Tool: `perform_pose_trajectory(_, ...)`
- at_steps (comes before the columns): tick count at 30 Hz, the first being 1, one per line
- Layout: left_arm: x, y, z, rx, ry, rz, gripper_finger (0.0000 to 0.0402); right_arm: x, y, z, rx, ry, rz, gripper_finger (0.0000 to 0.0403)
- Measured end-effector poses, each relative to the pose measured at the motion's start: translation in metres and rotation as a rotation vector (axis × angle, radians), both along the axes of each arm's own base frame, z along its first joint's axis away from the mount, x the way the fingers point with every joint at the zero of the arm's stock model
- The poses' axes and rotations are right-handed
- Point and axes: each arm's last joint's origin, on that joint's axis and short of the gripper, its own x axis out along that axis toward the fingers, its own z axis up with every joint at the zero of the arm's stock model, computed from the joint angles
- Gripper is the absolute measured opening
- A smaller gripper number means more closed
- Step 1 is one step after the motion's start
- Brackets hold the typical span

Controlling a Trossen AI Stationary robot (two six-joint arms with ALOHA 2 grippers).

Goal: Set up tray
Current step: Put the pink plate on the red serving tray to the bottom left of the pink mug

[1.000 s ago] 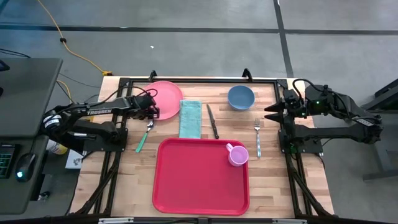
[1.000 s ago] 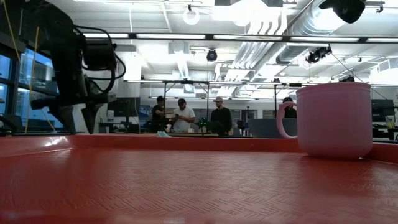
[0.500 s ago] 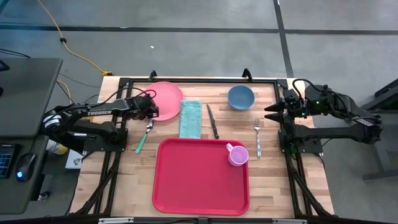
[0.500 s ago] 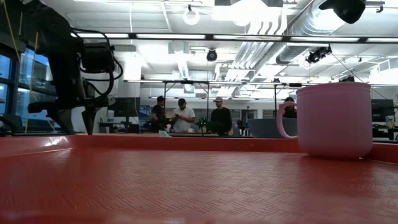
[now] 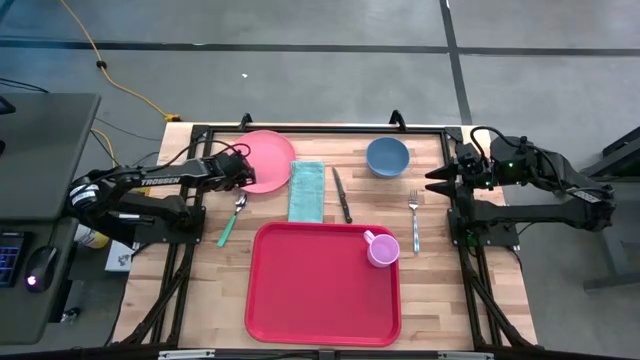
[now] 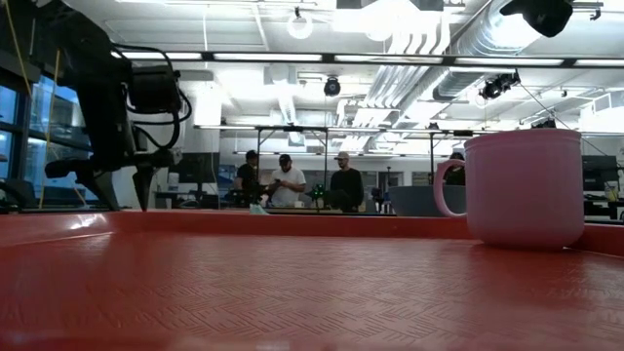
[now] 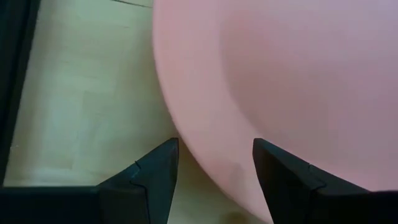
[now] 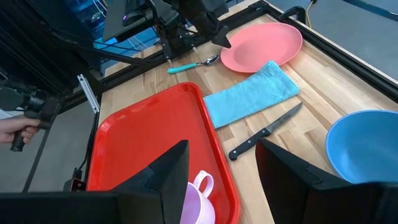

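High view: I see the tray at the near middle of the table, with only the pink mug on it, in its far right corner. Everything else sits off the tray on the wood: pink plate, teal cloth, knife, blue bowl, fork, teal-handled spoon. I judge the setup as barely begun, one item in and six left. My left gripper is at the plate's near left edge; my right gripper waits at the table's right side, beside the fork, holding nothing.

Low view: the camera sits level with the tray floor, so I only get red surface, the mug at the right, part of the bowl beyond the rim just left of it, and the left arm at the far left. The plate, cutlery and cloth are hidden behind the tray rim. People stand far back in the room.

Left wrist view: my fingers stand apart, straddling the plate rim, nothing clamped. I can't tell whether the lower finger is under the rim or just beside it; most of the plate is cut off.

Right wrist view: fingers spread, empty. Tray, mug, cloth, knife, plate and spoon show; the bowl is cut off at the edge and the fork is out of frame. A person's hand shows at the picture's edge beyond the table.
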Motion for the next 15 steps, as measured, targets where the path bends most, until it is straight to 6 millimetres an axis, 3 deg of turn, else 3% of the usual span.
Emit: perform_pose_trajectory(15, 0.014, 0.009, -0.014, 0.010, -0.032, 0.028, 0.0239, 0.000, 0.000, 0.000, 0.002, -0.001, -0.001, 0.0165)
